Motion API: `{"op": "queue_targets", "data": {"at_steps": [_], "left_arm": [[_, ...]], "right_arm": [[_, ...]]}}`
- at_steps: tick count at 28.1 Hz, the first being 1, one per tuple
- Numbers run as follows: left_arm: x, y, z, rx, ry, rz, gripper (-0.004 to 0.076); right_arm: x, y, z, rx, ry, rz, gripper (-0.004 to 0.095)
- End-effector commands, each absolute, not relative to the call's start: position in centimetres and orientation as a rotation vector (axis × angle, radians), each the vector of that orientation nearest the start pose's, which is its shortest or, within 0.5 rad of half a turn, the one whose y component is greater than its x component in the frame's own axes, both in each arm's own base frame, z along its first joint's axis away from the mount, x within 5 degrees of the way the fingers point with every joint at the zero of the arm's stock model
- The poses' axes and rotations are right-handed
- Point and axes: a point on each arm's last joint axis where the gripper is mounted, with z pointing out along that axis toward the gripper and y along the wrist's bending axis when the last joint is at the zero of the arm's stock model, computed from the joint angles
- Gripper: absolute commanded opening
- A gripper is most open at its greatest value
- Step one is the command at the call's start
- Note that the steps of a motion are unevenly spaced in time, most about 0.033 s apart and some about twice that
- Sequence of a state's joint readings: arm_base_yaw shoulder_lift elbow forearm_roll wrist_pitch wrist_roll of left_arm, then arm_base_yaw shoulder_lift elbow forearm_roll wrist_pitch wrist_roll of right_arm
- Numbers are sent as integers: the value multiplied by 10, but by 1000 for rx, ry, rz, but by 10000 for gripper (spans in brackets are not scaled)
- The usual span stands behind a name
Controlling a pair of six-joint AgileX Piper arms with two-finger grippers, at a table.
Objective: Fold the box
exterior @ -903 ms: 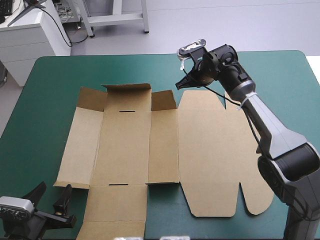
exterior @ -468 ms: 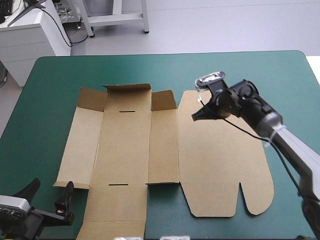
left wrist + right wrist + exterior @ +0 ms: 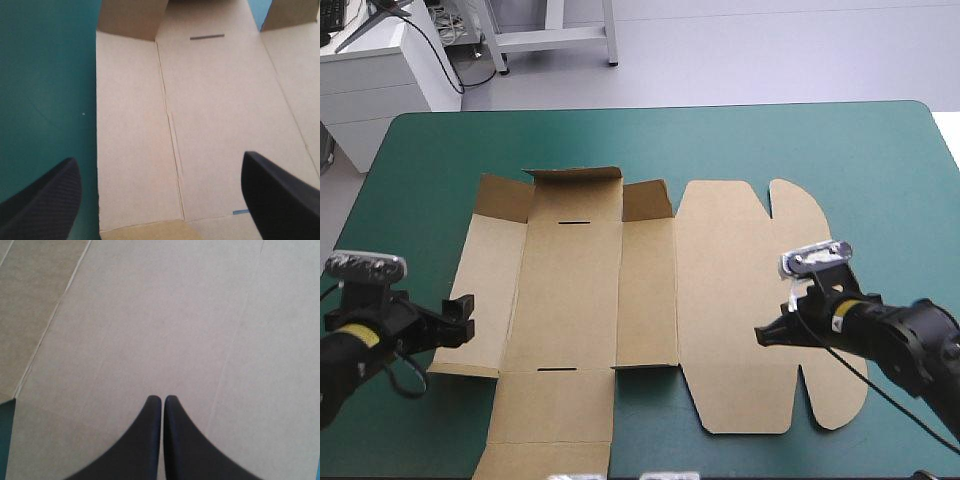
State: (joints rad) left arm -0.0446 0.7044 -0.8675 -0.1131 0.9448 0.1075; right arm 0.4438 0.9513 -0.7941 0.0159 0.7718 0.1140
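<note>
**Box flat, first wall not yet raised**

The brown box [image 3: 620,290] lies opened out on the teal-green cover [image 3: 820,140], filling the middle of the high view and reaching down to its bottom edge. Its long axis runs left to right across the frame. The rounded lid end points right and the narrow side panel points left. Only the small flaps [image 3: 572,177] along its upper edge stand up a little.

The left gripper [image 3: 460,318] sits at the lower left, at the outer edge of the side panel, its black fingers spread wide on either side of that panel. The right gripper [image 3: 765,333] is at the lower right over the lid panel, fingers pressed together to a point and pinching nothing. Whether it touches the board I cannot tell.

The folding looks barely begun. The next move likely calls for the left gripper to catch the side panel's edge and tip it up along its crease, while the right keeps the sheet from sliding.
</note>
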Motion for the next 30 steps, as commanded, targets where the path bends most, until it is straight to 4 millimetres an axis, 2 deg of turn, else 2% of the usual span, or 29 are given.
{"op": "queue_targets", "data": {"at_steps": [1,6,10,14,16,20,26,27,30], "left_arm": [[159,-17,369,154,2371,-126,617],[201,-22,350,147,2536,-185,617],[218,-16,335,93,2595,-247,617],[226,15,331,-70,2577,-392,617],[228,36,329,-210,2545,-518,617],[234,62,317,-303,2533,-649,617],[248,80,283,-304,2684,-585,617],[253,82,274,-283,2709,-610,617],[259,79,265,-180,2726,-695,617]], "right_arm": [[134,66,321,-351,2248,335,0],[101,51,309,-325,2173,378,0],[83,43,300,-323,2147,385,0],[70,37,294,-317,2130,394,0],[66,35,293,-318,2131,395,0],[63,34,294,-315,2114,402,0],[55,30,293,-387,2101,367,0],[50,29,294,-414,2078,365,0],[42,27,298,-456,2001,373,0]]}}
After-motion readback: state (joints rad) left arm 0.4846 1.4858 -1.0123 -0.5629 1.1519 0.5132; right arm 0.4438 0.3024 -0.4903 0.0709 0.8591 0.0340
